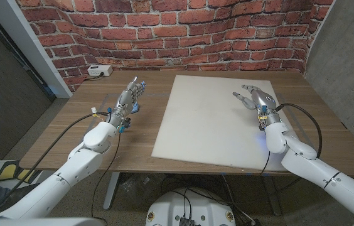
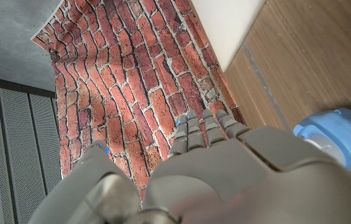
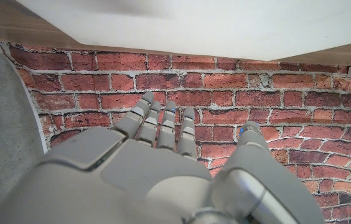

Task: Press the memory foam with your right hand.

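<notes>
red brick wall (image 1: pixel 164 25) backs your wooden table (image 1: pixel 89 125). from the left: your left hand (image 1: pixel 130 97) hovers above the wood with fingers extended close together, holding nothing, left of the foam. next, the white memory foam (image 1: pixel 208 122) lies flat mid-table — your right hand (image 1: pixel 257 99) sits over its right edge, fingers spread, empty.

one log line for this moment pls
right hand: open, over memory foam | press: not yet evident | left hand: open, beside foam
</notes>
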